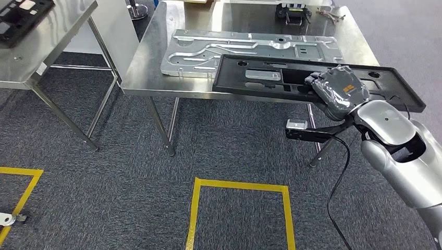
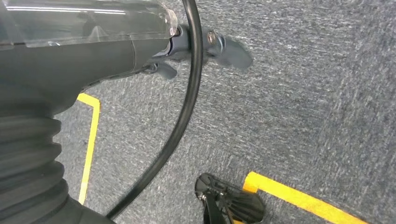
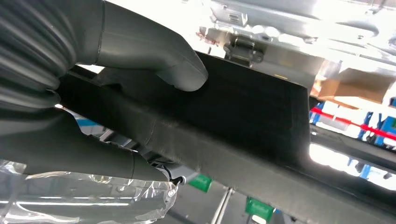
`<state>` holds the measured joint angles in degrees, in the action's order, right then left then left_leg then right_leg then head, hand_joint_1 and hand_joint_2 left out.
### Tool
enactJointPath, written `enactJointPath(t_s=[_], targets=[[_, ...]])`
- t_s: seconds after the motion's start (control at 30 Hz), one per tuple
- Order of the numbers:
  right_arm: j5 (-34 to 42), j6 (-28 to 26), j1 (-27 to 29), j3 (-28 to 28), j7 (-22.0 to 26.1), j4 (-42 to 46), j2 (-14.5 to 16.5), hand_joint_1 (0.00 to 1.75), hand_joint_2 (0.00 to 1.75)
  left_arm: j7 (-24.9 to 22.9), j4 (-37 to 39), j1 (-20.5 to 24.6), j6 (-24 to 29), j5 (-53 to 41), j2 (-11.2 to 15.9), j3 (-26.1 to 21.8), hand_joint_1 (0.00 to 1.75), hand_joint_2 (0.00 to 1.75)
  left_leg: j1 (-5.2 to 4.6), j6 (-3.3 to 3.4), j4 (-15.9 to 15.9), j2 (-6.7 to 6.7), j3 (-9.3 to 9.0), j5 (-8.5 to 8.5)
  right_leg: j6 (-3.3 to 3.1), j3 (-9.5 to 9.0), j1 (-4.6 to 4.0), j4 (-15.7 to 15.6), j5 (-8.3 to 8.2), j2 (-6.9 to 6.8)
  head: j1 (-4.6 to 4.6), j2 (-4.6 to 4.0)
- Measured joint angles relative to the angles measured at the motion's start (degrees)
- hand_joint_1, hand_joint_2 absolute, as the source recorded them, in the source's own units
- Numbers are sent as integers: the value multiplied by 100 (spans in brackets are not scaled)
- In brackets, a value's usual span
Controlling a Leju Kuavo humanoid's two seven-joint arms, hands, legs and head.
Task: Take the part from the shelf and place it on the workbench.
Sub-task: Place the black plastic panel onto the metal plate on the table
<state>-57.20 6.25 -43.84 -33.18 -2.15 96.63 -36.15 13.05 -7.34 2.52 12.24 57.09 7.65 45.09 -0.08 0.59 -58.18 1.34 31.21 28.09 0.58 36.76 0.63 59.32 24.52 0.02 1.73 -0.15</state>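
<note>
My right hand (image 1: 338, 88) has hold of the black part (image 1: 271, 78) just right of its middle. In the right wrist view my thumb (image 3: 180, 70) presses on one face of the part (image 3: 252, 121) w/ the rest of the hand wrapped under the edge, so it's clamped between them. Hand is in a grey cover w/ clear plastic round the wrist. The part is a long flat tray-like moulding w/ cut-outs; it lies over the front edge of the tabletop (image 1: 151, 73), left portion above the steel, right end sticking out past the tabletop's right corner. Can't tell if it's resting on the surface or just above it. Just behind it, partly overlapped, lies a silver metal panel (image 1: 208, 49). A small dark fixture (image 1: 293, 13) and some tools sit at the far edge.

My left hand (image 2: 201, 49) hangs over the grey carpet (image 2: 303, 93), fingers loosely apart, nothing in it, a black cable (image 2: 184, 116) running past. Yellow tape (image 1: 240, 185) marks squares on the floor. A second steel table (image 1: 47, 47) stands off left.
</note>
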Motion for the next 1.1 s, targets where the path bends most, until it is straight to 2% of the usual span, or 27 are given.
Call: enactJointPath(t_s=[0.1, 0.13, 0.2, 0.23, 0.27, 0.3, 0.33, 0.37, 0.4, 0.43, 0.53, 0.6, 0.63, 0.7, 0.73, 0.77, 0.8, 0.87, 0.9, 0.93, 0.97, 1.03, 1.1], targets=[[0, 1, -5, -12, -13, 3, 2, 168, 175, -8, -1, 1, -4, 0, 8, 0, 0, 175, 1, -22, 4, -4, -9, 20, -23, -16, 11, -19, 6, 2, 2, 0], [-3, 2, -22, -33, -28, 11, 7, 168, 175, -13, -3, 3, -31, 0, 26, 1, 0, 175, 10, -63, -328, -24, 159, 158, -60, -72, 21, -42, 37, -3, 2, 0], [-31, 4, -48, -90, -74, 25, 22, 168, 175, -18, -9, -1, -158, -12, 61, 4, 0, 175, 30, -145, -1233, -68, 677, 449, -129, -210, 41, -81, 125, -15, 2, 0], [-68, 2, -57, -126, -111, 27, 40, 168, 175, -25, -11, -11, -274, -36, 74, 15, 0, 175, 44, -174, -1667, -87, 965, 512, -150, -284, 37, -85, 186, -21, 2, 0], [-118, -3, -51, -155, -149, 20, 62, 168, 175, -36, -11, -23, -400, -71, 81, 35, 0, 175, 47, -175, -1668, -91, 1054, 367, -148, -338, 36, -81, 231, -21, 2, 0], [-188, -19, -47, -183, -186, 5, 94, 168, 175, -63, -11, -33, -543, -117, 92, 62, 0, 175, 48, -167, -1434, -94, 1027, 106, -141, -403, 36, -77, 282, -20, 2, 0], [-277, -56, -40, -207, -213, -22, 135, 168, 175, -111, -11, -39, -690, -167, 108, 97, 0, 175, 48, -149, -1029, -99, 913, -208, -131, -470, 36, -75, 334, -19, 1, 0], [-381, -121, -32, -223, -222, -69, 183, 168, 175, -175, -11, -43, -826, -211, 126, 136, 0, 175, 38, -125, -647, -106, 784, -433, -113, -524, 27, -76, 382, -18, 1, 0], [-507, -203, -23, -237, -219, -138, 248, 168, 175, -249, -11, -43, -955, -253, 142, 178, 0, 175, 24, -95, -329, -112, 662, -557, -89, -554, 19, -76, 416, -12, 1, 0], [-634, -281, -10, -249, -208, -222, 324, 168, 175, -323, -11, -40, -1058, -285, 156, 223, 0, 175, 9, -66, -154, -118, 594, -583, -62, -563, 12, -84, 436, -7, 0, 0], [-939, -382, 19, -307, -194, -468, 609, 168, 175, -497, -11, -23, -1312, -388, 187, 355, 0, 175, 7, 17, -40, -119, 515, -506, 29, -586, 7, -124, 472, -5, 1, 0], [-1144, -409, -9, -372, -244, -652, 899, 168, 175, -628, -11, -20, -1543, -505, 231, 471, 0, 175, 39, 81, 36, -116, 421, -489, 70, -500, 11, 110, 595, -12, 0, 0], [-1256, -428, -41, -422, -289, -776, 1081, 168, 175, -683, -10, -19, -1675, -574, 256, 537, 0, 175, 48, 104, 62, -117, 376, -475, 78, -338, 19, 414, 717, -12, -1, 0], [-1435, -453, -112, -577, -386, -1075, 1506, 168, 175, -717, -7, -11, -1977, -724, 316, 699, 0, 175, 45, 126, 69, -121, 318, -424, 87, 153, 19, 1189, 958, -10, -2, 0], [-1480, -441, -137, -668, -428, -1213, 1709, 168, 175, -690, -4, -13, -2132, -802, 339, 784, 0, 175, 44, 124, 66, -119, 290, -393, 88, 365, 21, 1454, 978, -10, -1, 0], [-1498, -414, -160, -759, -460, -1327, 1911, 168, 175, -638, 6, -22, -2301, -886, 361, 876, 0, 175, 43, 117, 60, -113, 254, -356, 85, 484, 22, 1519, 881, -10, -1, 0], [-1490, -379, -196, -841, -480, -1416, 2094, 168, 175, -561, 27, -41, -2473, -975, 374, 968, 0, 175, 43, 106, 51, -105, 207, -313, 75, 489, 22, 1368, 675, -11, -1, 0], [-1425, -333, -325, -985, -477, -1570, 2423, 168, 175, -299, 136, -112, -2877, -1185, 391, 1166, 0, 175, 38, 67, 23, -86, 111, -209, 32, 260, 17, 668, 148, -5, -1, 0], [-1378, -328, -412, -1053, -460, -1653, 2562, 168, 175, -146, 207, -159, -3073, -1288, 399, 1263, 0, 175, 29, 36, 1, -78, 77, -157, 3, 130, 7, 335, -3, 1, 0, 0], [-1329, -337, -490, -1123, -437, -1748, 2695, 168, 175, -4, 279, -215, -3243, -1380, 417, 1356, 0, 175, 22, 3, -9, -74, 57, -119, -27, 43, -5, 128, -65, 7, 0, 0], [-1283, -353, -549, -1191, -410, -1844, 2814, 168, 175, 92, 337, -277, -3358, -1452, 440, 1433, 0, 175, 21, -33, -7, -71, 48, -91, -61, 3, -23, 49, -37, 14, 0, 0], [-1199, -414, -616, -1308, -356, -2042, 3025, 168, 175, 171, 420, -385, -3463, -1557, 487, 1528, 0, 175, 34, -102, 13, -69, 18, -49, -124, -43, -33, -1, 12, 21, 1, 0], [-1136, -472, -663, -1392, -322, -2225, 3189, 168, 175, 158, 473, -458, -3490, -1635, 518, 1571, 0, 175, 49, -175, -166, -82, 67, 57, -194, -124, -13, -49, 53, 14, 2, 0]])
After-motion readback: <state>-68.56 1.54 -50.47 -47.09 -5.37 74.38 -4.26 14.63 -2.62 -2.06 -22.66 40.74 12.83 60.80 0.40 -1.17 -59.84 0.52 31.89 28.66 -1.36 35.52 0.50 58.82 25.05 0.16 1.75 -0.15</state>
